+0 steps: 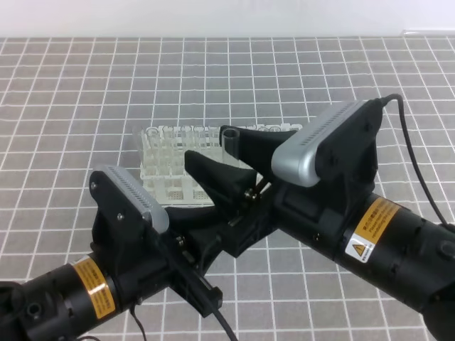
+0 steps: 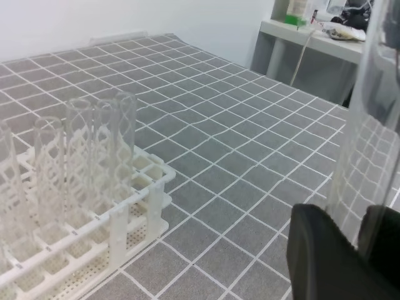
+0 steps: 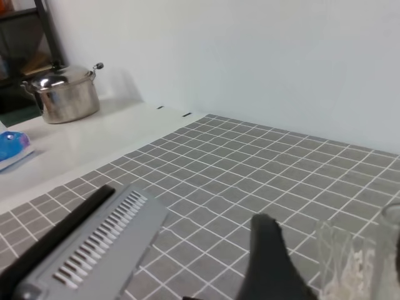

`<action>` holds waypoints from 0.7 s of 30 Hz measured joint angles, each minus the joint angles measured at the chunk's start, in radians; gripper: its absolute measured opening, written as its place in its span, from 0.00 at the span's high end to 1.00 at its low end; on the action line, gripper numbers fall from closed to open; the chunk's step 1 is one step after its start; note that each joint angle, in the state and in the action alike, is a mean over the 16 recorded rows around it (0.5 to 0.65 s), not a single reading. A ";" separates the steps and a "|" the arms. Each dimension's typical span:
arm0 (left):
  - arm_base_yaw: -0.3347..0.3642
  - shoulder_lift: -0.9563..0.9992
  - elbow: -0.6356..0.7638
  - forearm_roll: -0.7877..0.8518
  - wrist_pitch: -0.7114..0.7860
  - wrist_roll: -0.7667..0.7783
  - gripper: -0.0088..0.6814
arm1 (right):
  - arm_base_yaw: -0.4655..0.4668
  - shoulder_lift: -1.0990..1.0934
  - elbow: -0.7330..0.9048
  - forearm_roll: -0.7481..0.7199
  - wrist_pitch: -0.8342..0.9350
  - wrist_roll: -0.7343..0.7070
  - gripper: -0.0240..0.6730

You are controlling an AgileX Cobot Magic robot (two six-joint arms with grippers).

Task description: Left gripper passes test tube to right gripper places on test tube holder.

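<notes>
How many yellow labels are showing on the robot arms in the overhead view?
2. One yellow label wraps the left arm at lower left; another sits on the right arm at lower right. More may be hidden underneath.

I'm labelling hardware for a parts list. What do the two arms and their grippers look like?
Both arms are matte black. Each has a silver-grey slotted cover near the wrist and an orange-yellow warning label with a triangle symbol on its round forearm. The left gripper and right gripper both have black angular jaws. A thin black cable loops from the right arm's wrist; another runs beneath the left arm.
</notes>
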 joint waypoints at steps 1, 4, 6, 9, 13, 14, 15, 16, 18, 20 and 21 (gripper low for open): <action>0.000 0.000 0.000 0.000 0.001 0.000 0.90 | 0.000 0.000 0.000 -0.007 0.000 0.008 0.45; 0.000 0.001 0.000 0.002 0.002 0.000 0.88 | 0.000 0.000 0.000 -0.024 0.001 0.028 0.48; 0.000 0.001 0.000 0.002 0.002 0.001 0.89 | -0.001 0.000 0.000 -0.030 0.002 0.034 0.50; 0.000 -0.001 0.001 0.002 0.000 0.001 0.90 | -0.001 0.000 0.000 -0.032 0.003 0.039 0.53; 0.000 -0.002 0.001 0.002 -0.001 0.001 0.91 | -0.002 0.000 0.000 -0.031 0.005 0.039 0.59; 0.000 -0.001 0.001 0.002 -0.001 0.001 0.91 | -0.002 0.000 0.000 -0.031 0.006 0.038 0.61; 0.000 -0.001 0.001 0.003 0.000 0.001 0.90 | -0.002 0.000 0.000 -0.030 0.007 0.036 0.62; 0.000 0.000 0.001 0.003 0.002 0.000 0.90 | -0.002 0.000 0.000 -0.028 0.009 0.034 0.64; 0.000 0.000 0.002 0.004 0.003 0.000 0.89 | -0.003 0.000 0.000 -0.026 0.012 0.030 0.68; 0.000 0.000 0.002 0.004 0.001 0.000 0.89 | -0.003 0.000 0.000 -0.023 0.015 0.026 0.71; 0.000 0.000 0.003 0.004 0.001 -0.001 0.89 | -0.003 0.000 0.000 -0.022 0.016 0.024 0.72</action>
